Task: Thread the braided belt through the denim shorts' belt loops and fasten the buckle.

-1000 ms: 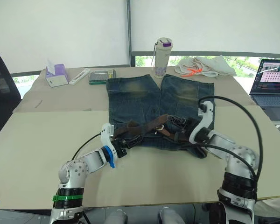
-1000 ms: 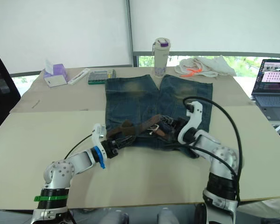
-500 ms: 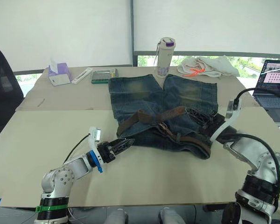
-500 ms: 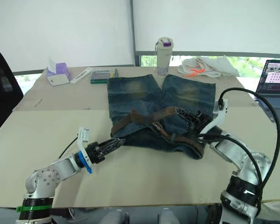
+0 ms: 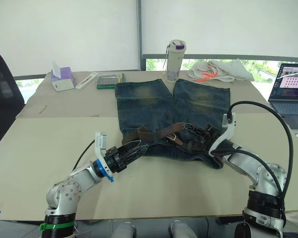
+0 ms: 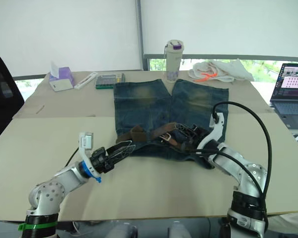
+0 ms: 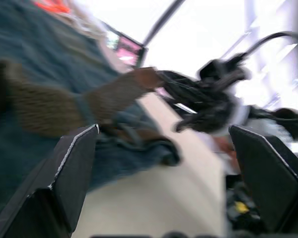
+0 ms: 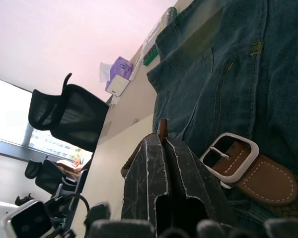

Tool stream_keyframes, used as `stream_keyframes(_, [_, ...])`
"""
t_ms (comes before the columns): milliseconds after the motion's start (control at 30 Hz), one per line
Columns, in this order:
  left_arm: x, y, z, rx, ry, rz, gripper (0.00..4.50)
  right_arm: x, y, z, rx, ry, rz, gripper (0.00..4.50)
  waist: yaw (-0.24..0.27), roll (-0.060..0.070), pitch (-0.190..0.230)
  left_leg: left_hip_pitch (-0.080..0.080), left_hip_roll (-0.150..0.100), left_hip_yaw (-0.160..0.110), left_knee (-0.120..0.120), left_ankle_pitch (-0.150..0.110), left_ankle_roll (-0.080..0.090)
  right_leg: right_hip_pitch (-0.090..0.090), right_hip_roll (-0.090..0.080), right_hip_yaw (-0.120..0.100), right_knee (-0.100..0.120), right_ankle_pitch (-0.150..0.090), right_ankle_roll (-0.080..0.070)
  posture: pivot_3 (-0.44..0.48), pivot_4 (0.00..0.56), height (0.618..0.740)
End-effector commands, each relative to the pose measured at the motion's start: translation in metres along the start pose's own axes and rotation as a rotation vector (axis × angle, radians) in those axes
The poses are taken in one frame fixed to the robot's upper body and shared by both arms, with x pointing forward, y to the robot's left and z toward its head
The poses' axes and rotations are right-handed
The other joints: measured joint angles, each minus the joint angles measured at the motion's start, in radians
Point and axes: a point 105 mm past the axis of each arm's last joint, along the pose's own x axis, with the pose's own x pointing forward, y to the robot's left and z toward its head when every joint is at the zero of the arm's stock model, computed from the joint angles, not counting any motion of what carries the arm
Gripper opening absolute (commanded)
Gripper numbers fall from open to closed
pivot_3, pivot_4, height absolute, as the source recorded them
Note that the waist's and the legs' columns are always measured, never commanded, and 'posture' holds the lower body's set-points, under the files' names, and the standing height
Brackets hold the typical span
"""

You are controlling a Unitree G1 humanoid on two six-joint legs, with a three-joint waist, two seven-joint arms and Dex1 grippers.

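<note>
The table (image 5: 49, 144) carries a faded blue denim shorts (image 5: 154, 106), legs pointing away from the robot, waistband nearest. Beyond lie a tissue box (image 5: 61, 79), a tall bottle (image 5: 175, 60), a white cloth (image 5: 219, 70) with orange cord and, far right, a laptop (image 5: 290, 85). The braided belt (image 5: 161, 135) lies bunched across the waistband, its woven brown strap ending in a smooth silver rectangular buckle (image 8: 229, 159). The left claw (image 5: 134, 151) is spread at the waistband's left edge. The right claw (image 5: 194, 133) is pressed together, pinching the braided belt.
</note>
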Motion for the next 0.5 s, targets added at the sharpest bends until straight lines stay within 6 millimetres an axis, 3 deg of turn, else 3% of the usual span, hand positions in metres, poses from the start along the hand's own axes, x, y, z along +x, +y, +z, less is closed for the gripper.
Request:
stream_keyframes(33, [0.017, 0.006, -0.005, 0.126, 0.015, 0.056, 4.48, 0.000, 0.009, 0.004, -0.013, -0.033, 0.032, 0.00, -0.001, 0.000, 0.000, 0.000, 0.000, 0.000, 0.000, 0.000, 0.000, 0.000, 0.000, 0.000, 0.000, 0.000, 0.000, 0.000, 0.150, 0.740])
stream_keyframes(133, [0.026, 0.020, -0.019, 0.187, 0.084, 0.145, 4.48, 0.000, 0.010, 0.004, -0.014, -0.037, 0.029, 0.00, -0.001, 0.000, 0.000, -0.001, 0.000, 0.000, 0.000, 0.000, 0.000, 0.000, 0.000, 0.000, 0.000, 0.000, 0.000, 0.000, 0.150, 0.740])
stream_keyframes(233, [0.028, 0.017, -0.029, 0.188, 0.138, 0.132, 4.48, -0.001, 0.009, 0.005, -0.018, -0.046, 0.024, 0.00, -0.004, 0.000, 0.000, 0.000, 0.001, 0.000, 0.000, 0.000, 0.000, 0.000, 0.001, 0.000, 0.001, 0.000, 0.000, 0.000, 0.150, 0.740])
stream_keyframes(367, [0.017, 0.020, -0.058, 0.180, 0.302, 0.136, 4.48, -0.006, 0.007, 0.012, -0.016, -0.080, 0.009, 0.00, -0.005, 0.000, 0.000, 0.000, 0.002, 0.000, 0.000, 0.000, 0.000, 0.000, 0.001, 0.000, 0.001, 0.000, 0.000, 0.000, 0.150, 0.740])
stream_keyframes(500, [0.006, 0.037, -0.063, 0.152, 0.340, 0.240, 4.48, -0.013, 0.005, 0.022, -0.015, -0.109, 0.000, 0.00, -0.002, 0.001, 0.000, 0.000, 0.001, 0.000, 0.000, 0.000, 0.000, 0.001, 0.000, 0.000, 0.001, 0.000, 0.001, 0.000, 0.150, 0.740])
